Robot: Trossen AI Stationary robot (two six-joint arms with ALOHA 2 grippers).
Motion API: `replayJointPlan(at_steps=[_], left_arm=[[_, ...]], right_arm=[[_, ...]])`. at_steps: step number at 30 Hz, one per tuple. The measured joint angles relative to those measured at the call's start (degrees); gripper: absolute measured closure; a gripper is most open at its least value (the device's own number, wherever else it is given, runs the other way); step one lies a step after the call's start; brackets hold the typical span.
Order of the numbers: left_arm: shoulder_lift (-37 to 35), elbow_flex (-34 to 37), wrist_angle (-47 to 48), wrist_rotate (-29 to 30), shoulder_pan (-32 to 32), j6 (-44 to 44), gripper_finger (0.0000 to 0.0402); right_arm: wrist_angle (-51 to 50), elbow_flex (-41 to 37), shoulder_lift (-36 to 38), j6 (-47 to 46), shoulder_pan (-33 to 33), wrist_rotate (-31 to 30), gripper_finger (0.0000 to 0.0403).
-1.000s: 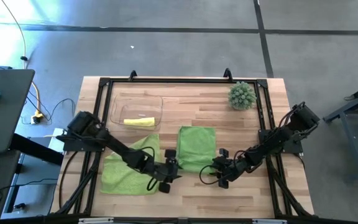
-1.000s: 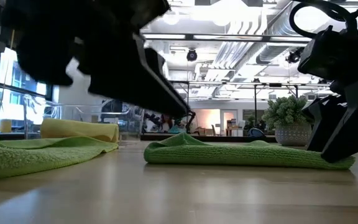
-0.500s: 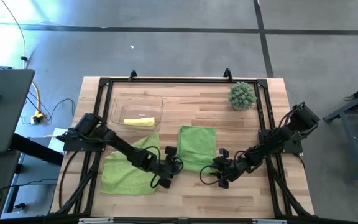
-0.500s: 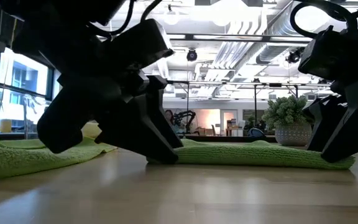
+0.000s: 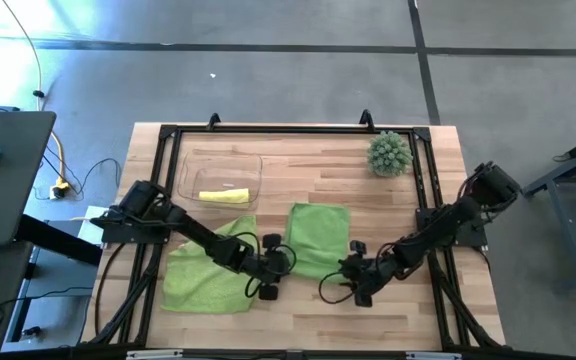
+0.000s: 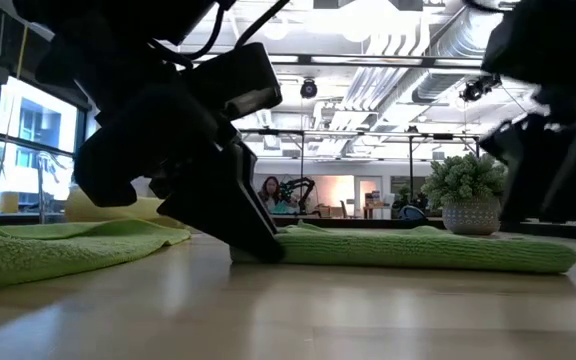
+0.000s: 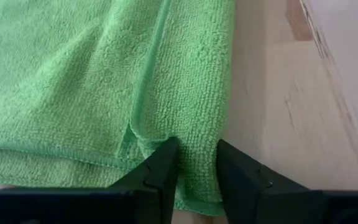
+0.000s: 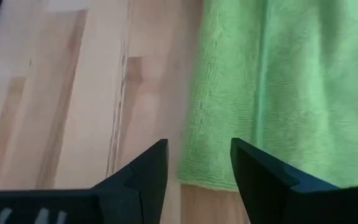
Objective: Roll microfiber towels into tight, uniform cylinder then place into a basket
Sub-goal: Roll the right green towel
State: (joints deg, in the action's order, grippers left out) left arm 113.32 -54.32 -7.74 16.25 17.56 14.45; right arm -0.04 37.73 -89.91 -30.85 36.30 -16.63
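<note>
A folded lime green towel [image 5: 318, 238] lies flat in the middle of the table. My left gripper [image 7: 197, 177] is down on its near left corner, shut on the cloth. My right gripper [image 8: 197, 168] hangs open just above the towel's near right corner [image 8: 211, 171] and touches nothing. A second green towel [image 5: 206, 268] lies spread under my left arm. A rolled yellow towel [image 5: 223, 196] lies in the clear basket [image 5: 193, 170] at the far left. My left gripper pinches the folded towel's near left corner [image 7: 199, 155] between its two fingers. The fingers slant down from the table's near left side and lie across the near edge. The towel lies flat on the table, with a fold line [image 7: 143, 93] running up to one finger.
A spiky green plant in a pot [image 5: 389, 154] stands at the far right. A black frame [image 5: 298, 128] runs around the tabletop. Bare wood [image 5: 308, 320] lies along the near edge, in front of both grippers.
My left gripper has sunk onto the middle towel's near left corner. My right gripper has risen off the towel's near right corner. The towel lies where it was.
</note>
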Motion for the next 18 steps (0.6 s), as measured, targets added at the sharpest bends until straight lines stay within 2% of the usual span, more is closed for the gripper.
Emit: replayJointPlan(at_steps=[4, 8, 12, 18], left_arm=[[0.0, 0.1, -0.1, 0.0, 0.0, 1.5, 0.0327], [0.1, 0.1, -0.1, 0.0, 0.0, 2.8, 0.0332], [0.1, 0.2, -0.4, -0.1, 0.0, 3.4, 0.0332], [0.1, 0.2, -0.9, -0.4, 0.0, 5.6, 0.0332]], right_arm=[[-1.0, 2.6, -0.6, 2.2, 2.6, -2.1, 0.0236], [-1.1, 2.7, -3.7, 2.8, 5.5, -10.1, 0.0236], [-1.0, 2.7, -7.8, 2.6, 6.5, -15.2, 0.0236], [1.6, 3.0, -12.6, 0.5, 6.5, -16.9, 0.0236]])
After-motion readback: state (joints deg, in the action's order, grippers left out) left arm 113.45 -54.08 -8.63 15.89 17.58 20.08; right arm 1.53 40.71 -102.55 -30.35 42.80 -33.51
